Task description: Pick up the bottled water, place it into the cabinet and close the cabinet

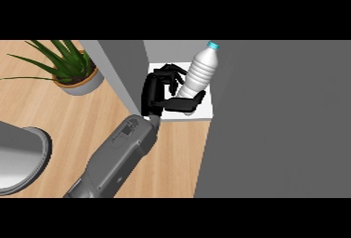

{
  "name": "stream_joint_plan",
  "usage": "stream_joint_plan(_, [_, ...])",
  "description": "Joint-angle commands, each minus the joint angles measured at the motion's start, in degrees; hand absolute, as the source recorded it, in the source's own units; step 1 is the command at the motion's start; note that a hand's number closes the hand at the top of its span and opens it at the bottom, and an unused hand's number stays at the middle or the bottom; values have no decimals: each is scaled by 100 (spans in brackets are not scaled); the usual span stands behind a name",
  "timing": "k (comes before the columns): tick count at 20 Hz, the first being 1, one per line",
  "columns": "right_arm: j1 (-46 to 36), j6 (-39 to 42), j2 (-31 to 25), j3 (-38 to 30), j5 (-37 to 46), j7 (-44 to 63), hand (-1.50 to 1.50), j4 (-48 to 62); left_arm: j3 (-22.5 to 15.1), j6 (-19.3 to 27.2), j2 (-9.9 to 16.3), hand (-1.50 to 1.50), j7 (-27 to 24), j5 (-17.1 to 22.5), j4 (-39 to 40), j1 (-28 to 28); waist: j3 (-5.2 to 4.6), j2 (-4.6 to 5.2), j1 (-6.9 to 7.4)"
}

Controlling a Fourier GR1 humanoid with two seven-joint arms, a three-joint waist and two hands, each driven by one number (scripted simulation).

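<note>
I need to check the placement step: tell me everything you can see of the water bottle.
The water bottle is clear-white ribbed plastic with a light blue cap, tilted so the cap leans up and to the right. It sits inside the open cabinet, over its white shelf floor. A black hand is at its lower part, thumb curled against the base, hiding the bottom. Which hand it is cannot be told.

You see a white, ribbed bottled water (198, 74) with a light blue cap, a black robot hand (166, 93) on a grey forearm (120, 155), a grey cabinet (274, 121) with a white shelf inside, a green plant (61, 60) in a grey pot, and a light wood-grain surface (68, 116).
</note>
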Motion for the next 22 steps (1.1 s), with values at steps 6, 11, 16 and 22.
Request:
stream_joint_plan(6, [376, 165, -195, -110, -146, -71, -150, -489, 47, 430, -1, 150, -755, 766, 1426, -617, -1, 38, -112])
stream_joint_plan(11, [717, 349, -260, -291, -403, -670, -150, -302, 147, 566, -1, 150, -913, 689, 2161, -1009, 5, 41, -159])
stream_joint_plan(16, [877, 354, -293, -176, -239, -568, -150, -552, 539, 686, 2, 150, -989, 371, 3149, -1730, 2, 57, -199])
stream_joint_plan(22, [499, 479, -164, -293, -407, -706, -150, -96, 398, 791, -1, 150, -1323, 482, 3543, -1828, -1, 108, -274])
